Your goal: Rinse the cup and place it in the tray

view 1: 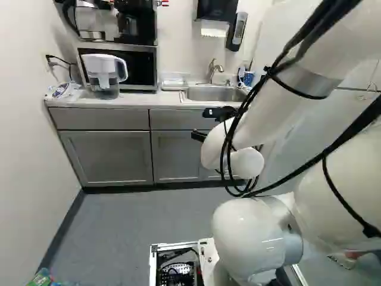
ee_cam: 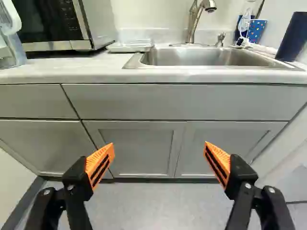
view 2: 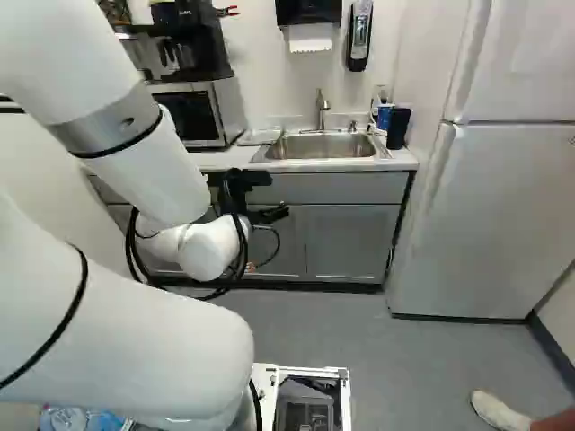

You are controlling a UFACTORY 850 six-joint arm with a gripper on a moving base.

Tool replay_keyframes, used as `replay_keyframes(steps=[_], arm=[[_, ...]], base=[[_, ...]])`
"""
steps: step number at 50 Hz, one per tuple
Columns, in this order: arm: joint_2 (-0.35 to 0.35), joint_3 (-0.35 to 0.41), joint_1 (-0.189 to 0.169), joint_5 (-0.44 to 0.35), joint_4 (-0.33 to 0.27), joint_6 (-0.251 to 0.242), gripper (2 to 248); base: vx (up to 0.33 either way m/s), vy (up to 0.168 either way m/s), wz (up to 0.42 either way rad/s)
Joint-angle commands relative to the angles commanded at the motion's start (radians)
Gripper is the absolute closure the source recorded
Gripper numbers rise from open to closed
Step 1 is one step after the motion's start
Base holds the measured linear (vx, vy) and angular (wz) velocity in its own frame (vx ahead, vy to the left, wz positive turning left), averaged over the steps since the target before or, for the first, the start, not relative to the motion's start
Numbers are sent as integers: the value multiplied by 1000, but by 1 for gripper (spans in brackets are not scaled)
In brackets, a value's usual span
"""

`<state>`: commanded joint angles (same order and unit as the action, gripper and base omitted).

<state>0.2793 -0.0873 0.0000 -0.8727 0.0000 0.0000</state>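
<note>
Counter and gripper, read from left to right. At the far left, a clear pitcher with a white lid and handle (view 1: pixel 105 76) stands on the pale countertop (ee_cam: pixel 86 72), just beside a silver microwave with a dark door (ee_cam: pixel 53 24). Right of the microwave lies the shallow, whitish rectangular tray (ee_cam: pixel 130 47), near the left end of the stainless-steel sink (ee_cam: pixel 139 61). A curved metal tap (ee_cam: pixel 193 24) rises behind the basin.

My black two-fingered gripper (view 2: pixel 272 196) hangs on the near side of the grey cabinets (view 2: pixel 350 241), lower than the countertop. In the wrist view I see its orange ridged pads (ee_cam: pixel 100 164) spread wide apart, with nothing held between them.

Far right on the counter, beyond the sink's right end, stand two candidates for the cup: a blue, white-dotted tapered cup (ee_cam: pixel 257 30) and, right of it, a tall dark-blue cylindrical vessel (ee_cam: pixel 292 37). I cannot tell which one is meant. Both lie ahead of the fingers, higher and to their right, well apart from them. Farther right stands a white refrigerator (view 2: pixel 503 215).
</note>
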Motion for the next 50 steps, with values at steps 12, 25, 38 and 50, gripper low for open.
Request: replay_keyframes(steps=[12,25,38,50], arm=[[-8,-48,0,0,0,0,3],[-18,-90,0,0,0,0,3],[-28,-131,0,1,0,0,3],[-36,-167,0,14,0,0,3]], base=[[0,0,0],[0,0,0],[0,0,0],[0,0,0]])
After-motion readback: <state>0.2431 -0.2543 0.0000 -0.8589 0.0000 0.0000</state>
